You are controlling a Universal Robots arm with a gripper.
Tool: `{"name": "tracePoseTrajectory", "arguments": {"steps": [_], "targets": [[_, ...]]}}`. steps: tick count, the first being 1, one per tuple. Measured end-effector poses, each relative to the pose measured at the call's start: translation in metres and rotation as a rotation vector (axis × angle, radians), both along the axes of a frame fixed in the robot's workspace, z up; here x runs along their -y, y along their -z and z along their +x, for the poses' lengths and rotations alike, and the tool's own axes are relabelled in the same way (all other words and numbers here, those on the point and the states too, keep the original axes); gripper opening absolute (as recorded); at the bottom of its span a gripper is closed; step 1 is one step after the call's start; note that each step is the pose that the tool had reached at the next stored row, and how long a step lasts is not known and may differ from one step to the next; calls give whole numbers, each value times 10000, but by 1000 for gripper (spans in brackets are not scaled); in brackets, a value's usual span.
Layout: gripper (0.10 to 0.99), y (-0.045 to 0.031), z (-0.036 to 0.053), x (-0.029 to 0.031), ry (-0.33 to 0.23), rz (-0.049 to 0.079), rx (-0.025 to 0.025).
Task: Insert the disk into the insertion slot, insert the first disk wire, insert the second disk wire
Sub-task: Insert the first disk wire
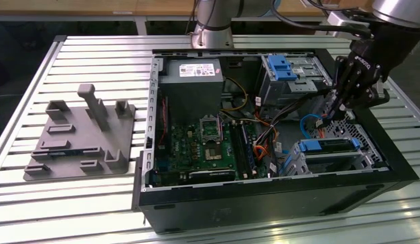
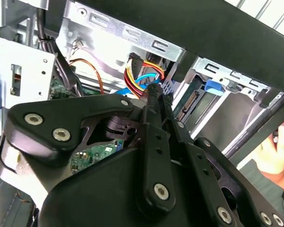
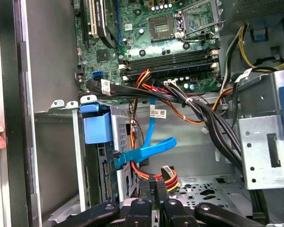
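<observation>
Disk (image 1: 329,145) sits in the insertion slot (image 1: 335,161), lower right of the exterior view, inside the open PC case (image 1: 264,198). It's a flat silver-grey slab w/ a bright blue plastic carrier round it. The slot is a boxy silver metal cage w/ punched walls.

I read the gripper (image 1: 327,118) just above that cage in the frame, right of centre. Fingers (image 3: 149,193) are narrow black bars pressed almost together, w/ only a thin slit btwn them in the first wrist view. Their tips are right at a wire bundle (image 3: 169,176) of red, yellow & black leads ending in a black connector. Can't tell whether they actually pinch it. A flat blue cable (image 3: 149,150) hangs beside the cage, near the tips but apart from them.

Arm (image 1: 399,35) enters at the upper right corner, wrist angled down into the case, fingers pointing steeply at the case floor.

A person's hand (image 2: 274,151) is at the case edge in the second wrist view. Case stands on a ribbed aluminium table (image 1: 81,213), w/ a green motherboard (image 1: 203,147) mid-frame.
</observation>
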State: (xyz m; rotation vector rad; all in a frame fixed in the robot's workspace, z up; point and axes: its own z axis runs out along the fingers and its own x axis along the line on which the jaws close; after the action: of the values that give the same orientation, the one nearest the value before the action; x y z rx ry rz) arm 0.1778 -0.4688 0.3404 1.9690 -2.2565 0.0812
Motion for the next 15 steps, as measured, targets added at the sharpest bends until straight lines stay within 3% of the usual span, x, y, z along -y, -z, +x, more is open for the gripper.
{"name": "tracePoseTrajectory", "arguments": {"steps": [3,11,15], "targets": [[165,-3,-4,17,-53,148,20],[165,-3,-14,223,-55,185,33],[165,-2,-16,245,-198,246,57]]}}
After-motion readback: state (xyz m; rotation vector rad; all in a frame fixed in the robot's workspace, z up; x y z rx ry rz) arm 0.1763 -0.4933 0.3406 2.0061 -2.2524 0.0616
